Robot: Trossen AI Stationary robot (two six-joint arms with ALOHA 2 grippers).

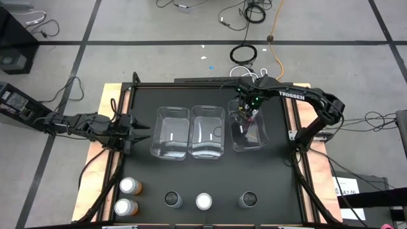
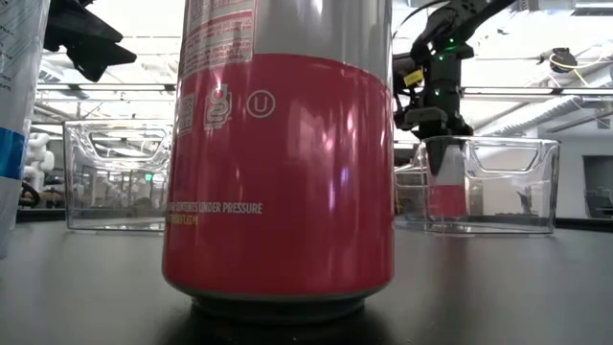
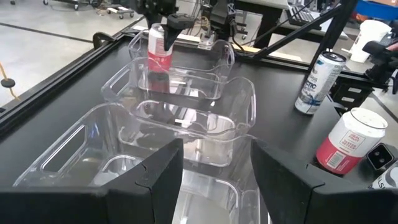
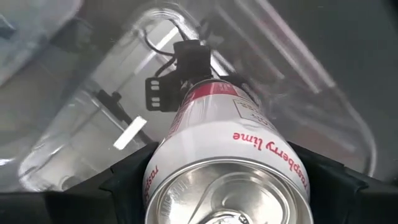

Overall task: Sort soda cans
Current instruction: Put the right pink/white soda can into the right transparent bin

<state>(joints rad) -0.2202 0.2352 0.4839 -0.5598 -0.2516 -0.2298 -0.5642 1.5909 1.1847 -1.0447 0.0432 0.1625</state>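
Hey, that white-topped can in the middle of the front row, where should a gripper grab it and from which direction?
Grip the white-topped can across its round body just below the rim, coming straight down from above. It stands upright, and the darker cans on either side stand apart from it, so the fingers should have room. The left gripper, open and waiting by the clear bins, looks nearer.

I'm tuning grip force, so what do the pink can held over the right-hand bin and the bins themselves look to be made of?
The pink-and-white soda can looks like thin metal, probably aluminium: its bare silver top shines with a brushed look, and the printed wall is glossy. The three clear rectangular bins look like rigid transparent plastic: the dark table shows through them, with bright glints on the walls.
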